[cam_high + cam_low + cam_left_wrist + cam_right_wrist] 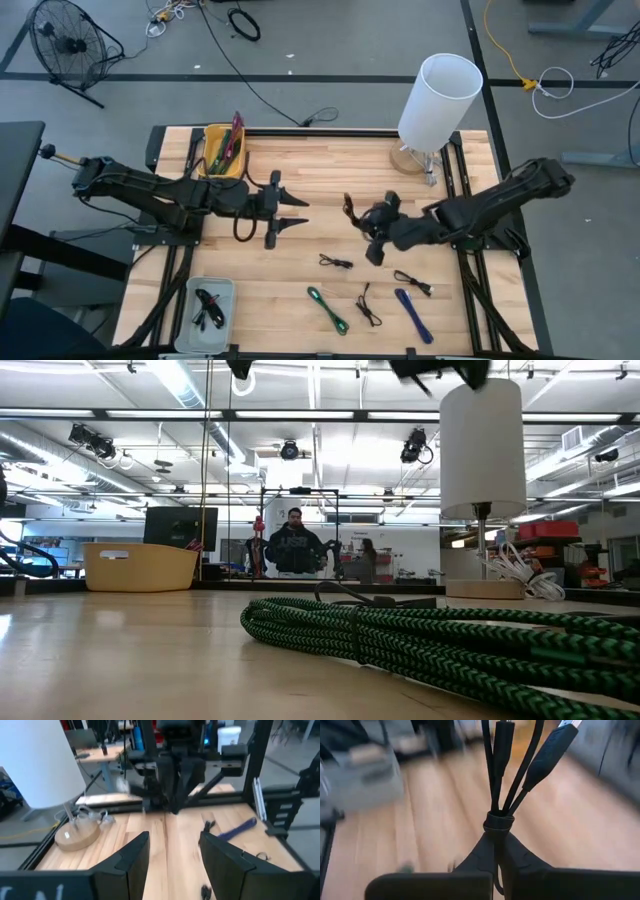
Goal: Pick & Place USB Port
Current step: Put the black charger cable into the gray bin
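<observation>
My right gripper (362, 226) is over the middle of the table, shut on a bundled black USB cable (350, 210). In the right wrist view the cable's strands and a USB plug (559, 742) stick out beyond the fingertips. My left gripper (292, 214) is open and holds nothing. It hovers left of centre and points toward the right arm. Several more cables lie flat on the near part of the table: black ones (335, 262), a green one (328, 308) and a blue one (413, 315). The green braided cable (400, 640) fills the foreground of the low view. My right gripper pinches the black cable bundle between its two fingers at the band (498, 822) that ties the coil together. The loose strands and the plug point on past the fingertips. The bundle is lifted clear of the table.
A white lamp (437, 95) on a round wooden base stands at the far right. A yellow bin (225, 152) with cables sits at the far left, and a grey tray (207, 305) holding black cables at the near left corner. A person (293, 545) sits beyond the table.
</observation>
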You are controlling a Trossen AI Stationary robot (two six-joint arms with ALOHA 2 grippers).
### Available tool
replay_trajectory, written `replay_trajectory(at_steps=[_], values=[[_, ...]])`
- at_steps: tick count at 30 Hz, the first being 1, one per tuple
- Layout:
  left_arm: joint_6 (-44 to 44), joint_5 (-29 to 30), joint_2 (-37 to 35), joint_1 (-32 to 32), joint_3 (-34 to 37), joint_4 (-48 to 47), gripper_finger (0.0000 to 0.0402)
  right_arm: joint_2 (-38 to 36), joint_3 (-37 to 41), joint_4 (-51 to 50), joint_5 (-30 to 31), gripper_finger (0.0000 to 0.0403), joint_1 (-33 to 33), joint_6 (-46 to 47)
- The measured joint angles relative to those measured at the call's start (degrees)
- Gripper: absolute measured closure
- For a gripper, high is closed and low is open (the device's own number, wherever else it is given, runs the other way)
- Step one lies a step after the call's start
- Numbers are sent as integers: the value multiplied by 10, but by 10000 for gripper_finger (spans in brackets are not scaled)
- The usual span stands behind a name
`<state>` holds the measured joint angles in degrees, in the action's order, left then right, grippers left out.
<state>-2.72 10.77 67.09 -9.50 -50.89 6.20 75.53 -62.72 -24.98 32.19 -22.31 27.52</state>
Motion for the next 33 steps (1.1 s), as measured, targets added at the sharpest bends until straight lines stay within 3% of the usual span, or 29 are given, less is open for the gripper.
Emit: replay_trajectory(at_steps=[4, 9, 21, 26, 33], values=[[-1, -1, 0, 0, 0, 45, 223, -2, 0, 170, 23, 402, 2, -174], [-1, -1, 0, 0, 0, 82, 223, 22, 0, 309, -22, 402, 13, -304], [-1, -12, 0, 0, 0, 99, 223, 106, 0, 410, -71, 402, 64, -336], [0, -12, 0, 0, 0, 99, 223, 113, 0, 430, -117, 402, 82, -326], [1, -12, 0, 0, 0, 99, 223, 113, 0, 429, -123, 402, 87, -327]])
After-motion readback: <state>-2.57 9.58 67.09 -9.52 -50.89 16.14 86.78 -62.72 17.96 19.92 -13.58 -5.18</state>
